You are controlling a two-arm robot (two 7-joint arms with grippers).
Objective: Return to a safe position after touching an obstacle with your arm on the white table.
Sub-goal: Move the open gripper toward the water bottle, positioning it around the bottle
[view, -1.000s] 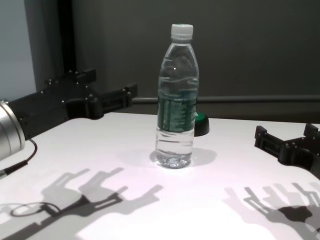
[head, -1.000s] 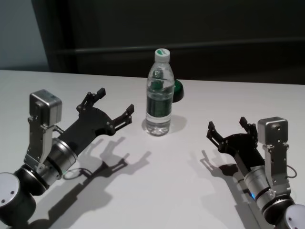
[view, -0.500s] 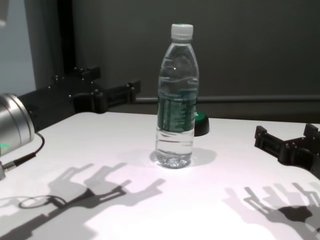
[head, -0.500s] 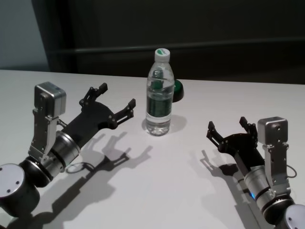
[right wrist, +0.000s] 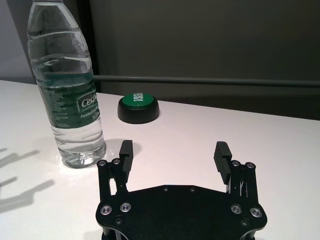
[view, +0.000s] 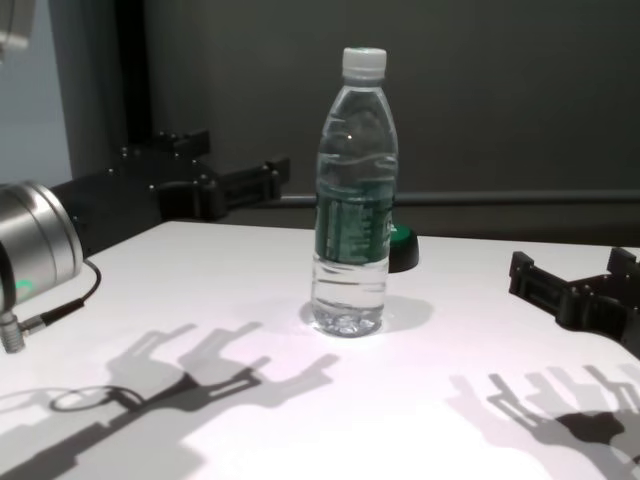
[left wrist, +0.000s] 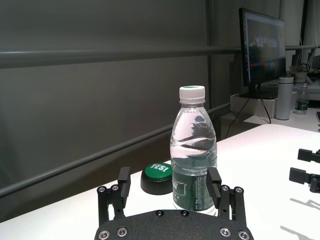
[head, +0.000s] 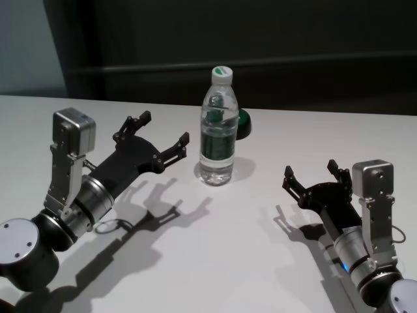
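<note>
The obstacle, a clear water bottle [head: 217, 130] with a white cap and green label, stands upright on the white table [head: 215, 254]. It also shows in the chest view [view: 352, 200], the left wrist view [left wrist: 194, 145] and the right wrist view [right wrist: 65, 85]. My left gripper [head: 164, 128] is open and empty. It hovers just left of the bottle with its fingers pointed at it, a small gap apart, as the chest view [view: 240, 160] and its own wrist view [left wrist: 169, 177] show. My right gripper [head: 310, 168] is open and empty, low over the table at the right.
A small black puck with a green top [head: 243, 124] sits just behind the bottle on its right, also in the right wrist view [right wrist: 138, 106]. A dark wall with a rail runs behind the table's far edge. A thin cable hangs by my left forearm [view: 50, 300].
My left arm has moved forward and to the right, bringing its open gripper closer to the bottle. The bottle and my right arm have not moved.
</note>
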